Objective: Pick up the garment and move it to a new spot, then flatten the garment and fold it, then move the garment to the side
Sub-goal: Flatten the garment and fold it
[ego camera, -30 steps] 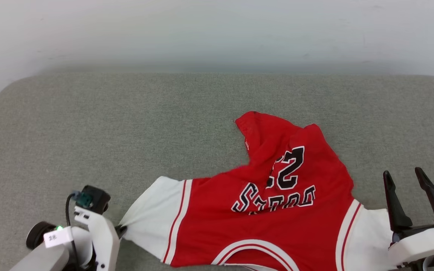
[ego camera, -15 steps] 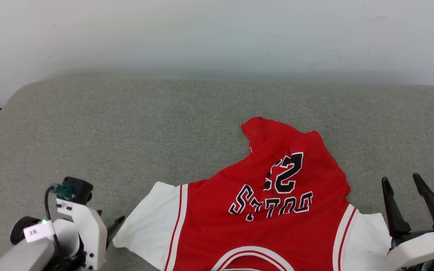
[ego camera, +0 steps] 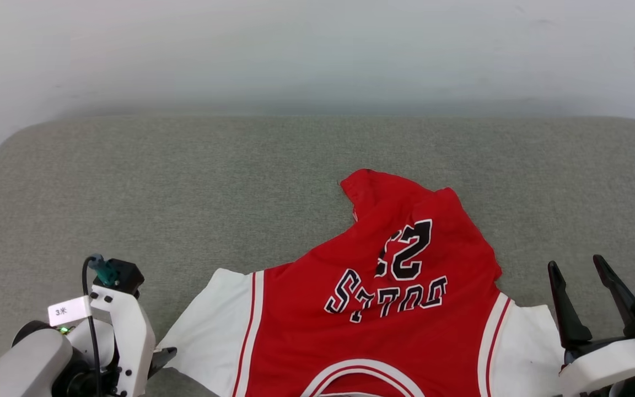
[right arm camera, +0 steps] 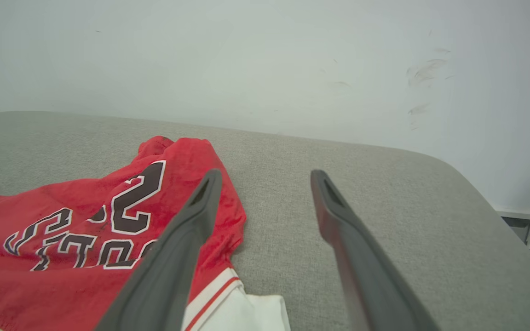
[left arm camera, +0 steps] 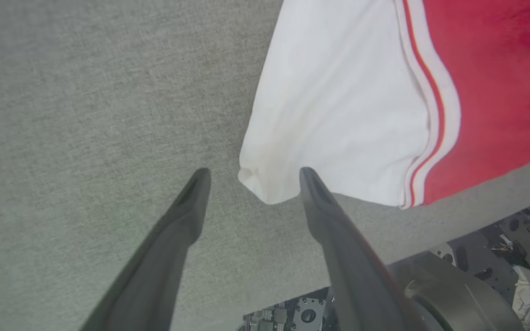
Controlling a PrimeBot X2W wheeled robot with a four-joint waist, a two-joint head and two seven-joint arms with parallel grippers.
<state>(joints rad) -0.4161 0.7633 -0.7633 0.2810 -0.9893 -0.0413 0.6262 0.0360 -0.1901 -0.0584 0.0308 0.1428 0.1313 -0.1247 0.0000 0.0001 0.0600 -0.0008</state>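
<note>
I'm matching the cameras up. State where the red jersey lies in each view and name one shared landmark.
Head view: red jersey lower centre, lettering upside down.
Left wrist view: upper right, white sleeve corner between the tips of the open left pincer.
Right wrist view: lower left, partly behind the right pincer.
Shared landmark: the grey fabric surface under it.

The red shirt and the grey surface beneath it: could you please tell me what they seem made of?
Red-and-white jersey-style shirt: soft matte cloth, likely synthetic knit, since it drapes and creases. Grey cushioned surface: coarse woven upholstery fabric, its weave visible.
</note>
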